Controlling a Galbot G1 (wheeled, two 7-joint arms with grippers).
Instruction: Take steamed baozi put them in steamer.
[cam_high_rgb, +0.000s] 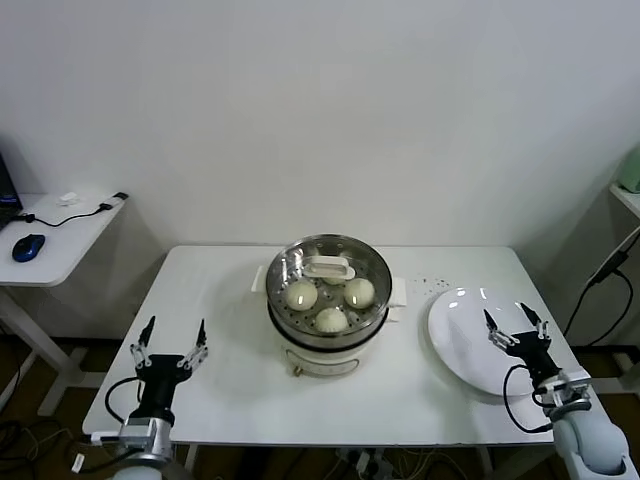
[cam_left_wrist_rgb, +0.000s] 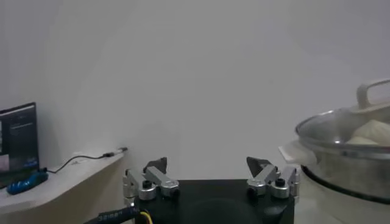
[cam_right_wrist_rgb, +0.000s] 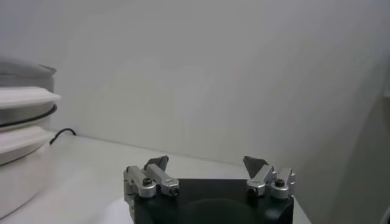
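Sitting at table centre: one steamer, a shiny steel basket on a cream-white pot base.
Lid: one round glass lid with a cream handle rests on the steamer.
Steamed baozi: three clearly seen through the glass, at 9, 3 and 6 o'clock inside the basket; a possible fourth under the handle at 12 o'clock cannot be confirmed.
Plate: one white plate, at 3 o'clock of the steamer, nothing on it.
Left gripper: at 8 o'clock of the steamer near the table's front-left edge, fingers spread wide, holding nothing.
Right gripper: over the plate's right part, fingers spread wide, holding nothing.
Side desk: one blue mouse at far left.
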